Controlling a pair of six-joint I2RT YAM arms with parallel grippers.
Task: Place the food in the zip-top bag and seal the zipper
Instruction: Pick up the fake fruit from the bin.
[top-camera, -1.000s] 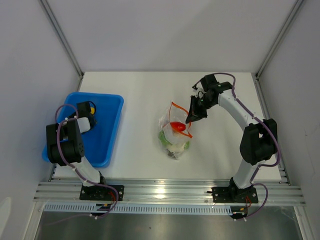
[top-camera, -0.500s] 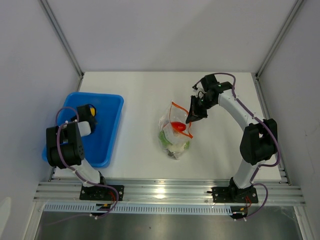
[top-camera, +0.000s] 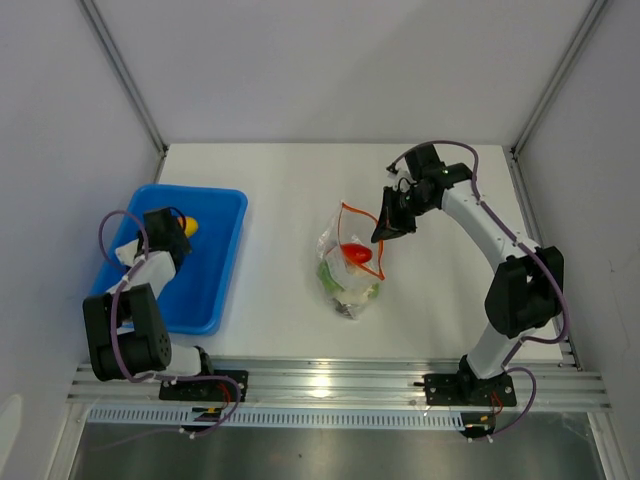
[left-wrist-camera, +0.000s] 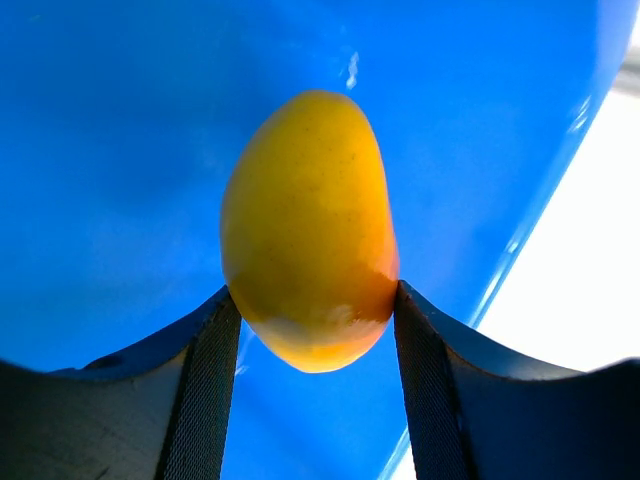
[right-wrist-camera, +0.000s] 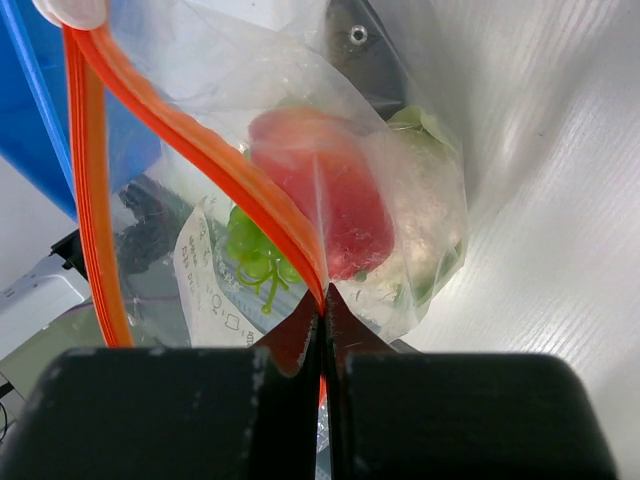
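Observation:
My left gripper (left-wrist-camera: 312, 330) is shut on the yellow oval fruit (left-wrist-camera: 308, 225) over the blue tray (left-wrist-camera: 120, 150); from above the fruit (top-camera: 187, 227) shows at the gripper (top-camera: 178, 229). My right gripper (right-wrist-camera: 322, 300) is shut on the orange-red zipper (right-wrist-camera: 215, 160) of the clear zip-top bag (right-wrist-camera: 400, 200), holding its mouth up. From above the gripper (top-camera: 381, 232) sits at the bag's right edge. Inside the bag (top-camera: 347, 262) lie a red-orange piece (top-camera: 356, 253), green leafy bits (right-wrist-camera: 255, 255) and a white-and-green piece (top-camera: 352, 293).
The blue tray (top-camera: 215, 270) lies at the left of the white table. White walls with metal posts enclose the back and sides. A metal rail (top-camera: 330, 380) runs along the near edge.
My left arm has swung its wrist and lifted the yellow fruit slightly toward the tray's right side. My right gripper still holds the zipper in about the same place.

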